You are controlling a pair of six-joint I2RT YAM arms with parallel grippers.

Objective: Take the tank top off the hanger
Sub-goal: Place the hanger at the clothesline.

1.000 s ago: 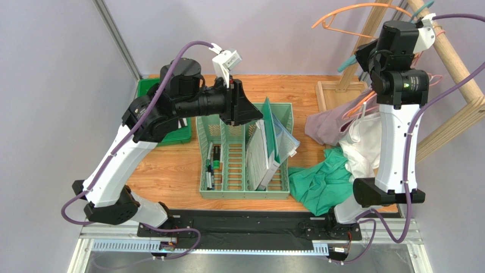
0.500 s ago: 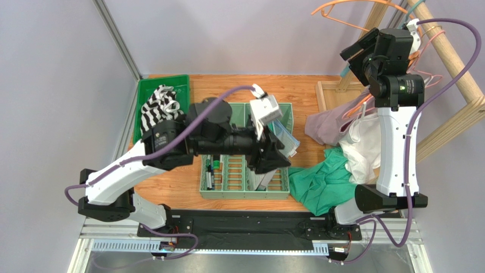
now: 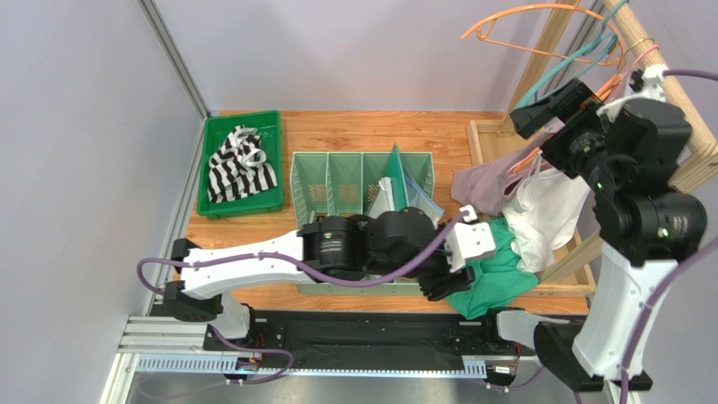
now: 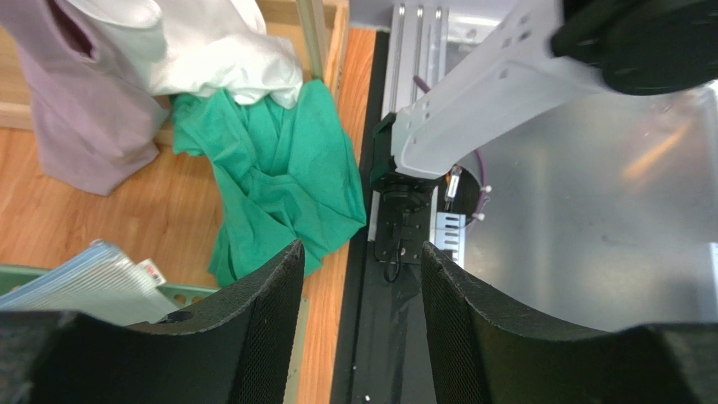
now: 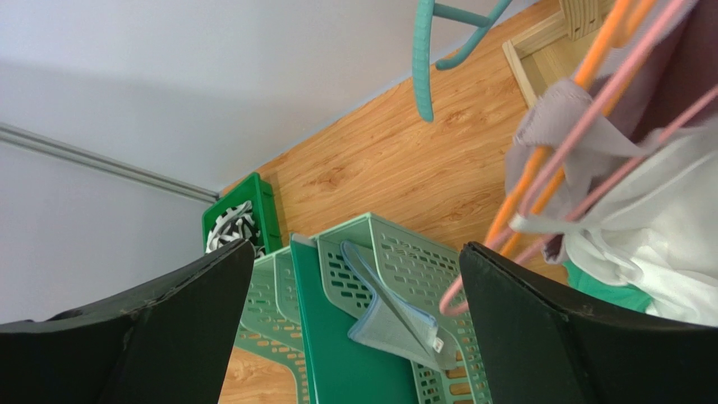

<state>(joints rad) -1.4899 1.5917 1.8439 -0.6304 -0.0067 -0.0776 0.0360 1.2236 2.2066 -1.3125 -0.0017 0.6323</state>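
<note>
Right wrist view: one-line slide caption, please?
Open right gripper near orange hanger and pink hanger holding mauve top and white top, above green organizer.

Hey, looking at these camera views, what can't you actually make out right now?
- Top view: the right gripper blocks the hanger shoulders above the white tank top, so which hanger carries it is unclear.
- Right wrist view: the orange hanger runs off the top edge.
- Top view: the left arm hides the mint organiser's front half.

Left hand [image 4: 358,252] low, extended rightward, jaws parted; right hand [image 5: 354,252] raised, jaws wide.
</note>
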